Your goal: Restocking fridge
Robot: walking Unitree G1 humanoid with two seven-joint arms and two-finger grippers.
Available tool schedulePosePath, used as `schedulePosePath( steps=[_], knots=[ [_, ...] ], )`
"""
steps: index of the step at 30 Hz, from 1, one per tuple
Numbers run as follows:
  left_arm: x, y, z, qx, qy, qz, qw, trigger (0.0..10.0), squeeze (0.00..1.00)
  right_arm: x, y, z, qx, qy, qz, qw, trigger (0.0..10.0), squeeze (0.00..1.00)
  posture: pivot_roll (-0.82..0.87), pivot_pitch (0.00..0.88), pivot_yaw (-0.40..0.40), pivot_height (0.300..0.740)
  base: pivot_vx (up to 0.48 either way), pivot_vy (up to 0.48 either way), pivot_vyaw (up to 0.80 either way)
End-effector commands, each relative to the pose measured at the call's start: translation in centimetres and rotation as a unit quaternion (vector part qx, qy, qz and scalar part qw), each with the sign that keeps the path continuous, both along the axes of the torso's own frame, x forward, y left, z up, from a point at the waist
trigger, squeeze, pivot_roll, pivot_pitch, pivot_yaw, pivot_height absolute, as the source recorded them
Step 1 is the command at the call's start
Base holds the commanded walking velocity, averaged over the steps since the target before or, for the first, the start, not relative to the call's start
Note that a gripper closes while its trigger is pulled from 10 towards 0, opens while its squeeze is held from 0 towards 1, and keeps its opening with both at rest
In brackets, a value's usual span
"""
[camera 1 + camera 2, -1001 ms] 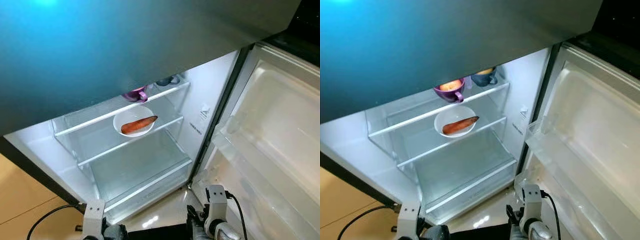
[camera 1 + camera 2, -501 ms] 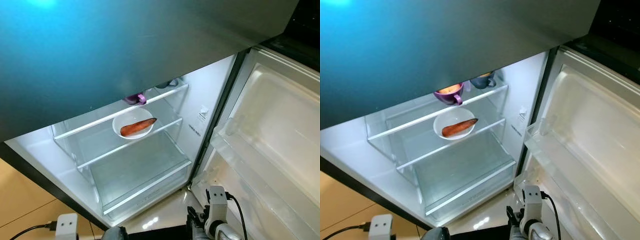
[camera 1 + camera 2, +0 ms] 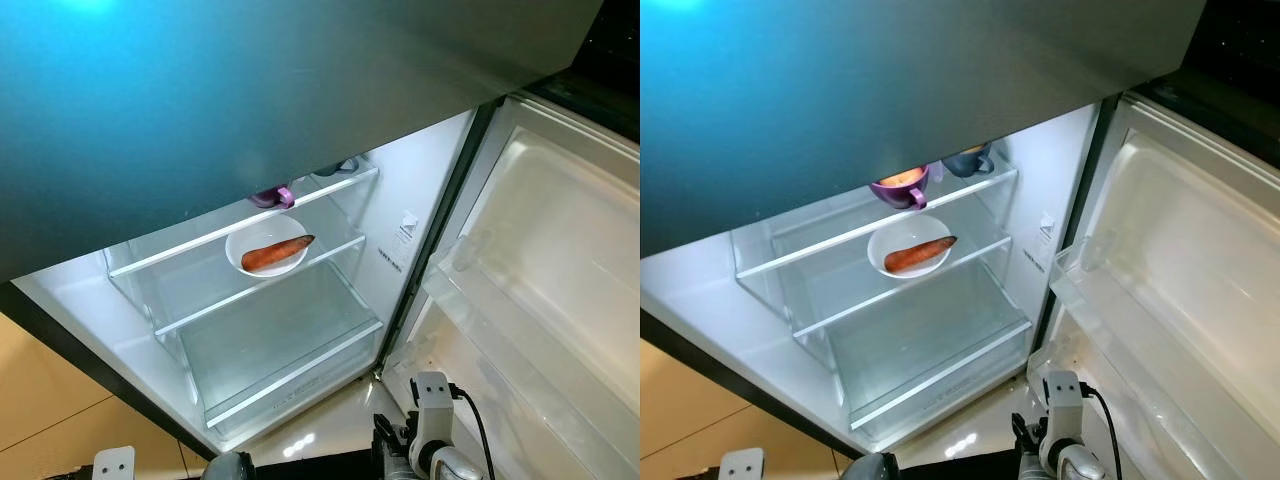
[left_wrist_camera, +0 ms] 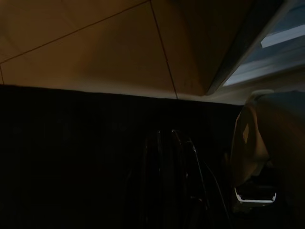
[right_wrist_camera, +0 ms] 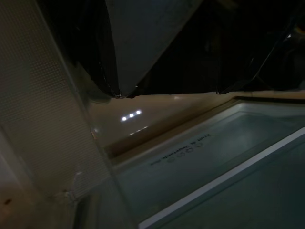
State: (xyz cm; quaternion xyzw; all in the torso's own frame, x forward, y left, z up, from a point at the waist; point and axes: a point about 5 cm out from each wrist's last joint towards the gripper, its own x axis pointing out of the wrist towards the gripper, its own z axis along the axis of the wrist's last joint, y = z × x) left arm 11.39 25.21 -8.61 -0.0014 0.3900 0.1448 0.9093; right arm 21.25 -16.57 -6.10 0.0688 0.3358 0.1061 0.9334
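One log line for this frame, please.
scene: fridge open | middle shelf: plate with sweet potato | upper shelf: purple cup, blue cup | arms: low, idle

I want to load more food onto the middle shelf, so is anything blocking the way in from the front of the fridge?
Nothing visible blocks it. The fridge door is swung wide to the right, and the middle shelf is open at the front. A white bowl holding a sweet potato sits toward its back, with bare glass beside it.

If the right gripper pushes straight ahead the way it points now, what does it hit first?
Probably the front of the fridge's fruit and vegetable drawer, or the floor just before it; depth in the dark right wrist view is unclear.
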Motion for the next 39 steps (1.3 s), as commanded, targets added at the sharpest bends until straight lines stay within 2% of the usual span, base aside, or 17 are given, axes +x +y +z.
schedulePosePath(
  steps=[1,7,13,39],
  knots=[
    [-0.6,-0.2,-0.3,-0.001,0.009,0.012,1.000,10.0,0.00,-1.1,0.5,-0.7,0.012,0.025,0.020,0.999,10.0,0.00,-0.09,0.136,0.018,0.645,0.000,0.000,0.00],
    [0.2,0.0,-0.1,-0.004,0.010,-0.007,1.000,10.0,0.00,-1.2,0.4,-0.8,-0.007,0.027,0.011,1.000,10.0,0.00,-0.09,0.138,0.021,0.659,0.000,0.000,0.00],
    [0.5,-1.9,-0.6,-0.028,0.026,-0.068,0.997,10.0,0.00,-1.4,0.3,-0.9,-0.012,0.032,0.011,0.999,10.0,0.00,-0.09,0.139,0.021,0.659,0.000,0.000,0.00],
    [0.8,-2.0,-0.5,-0.028,0.021,-0.073,0.997,10.0,0.00,-1.5,0.2,-1.0,-0.011,0.031,0.017,0.999,10.0,0.00,-0.09,0.136,0.018,0.659,0.000,0.000,0.00]
  ],
)
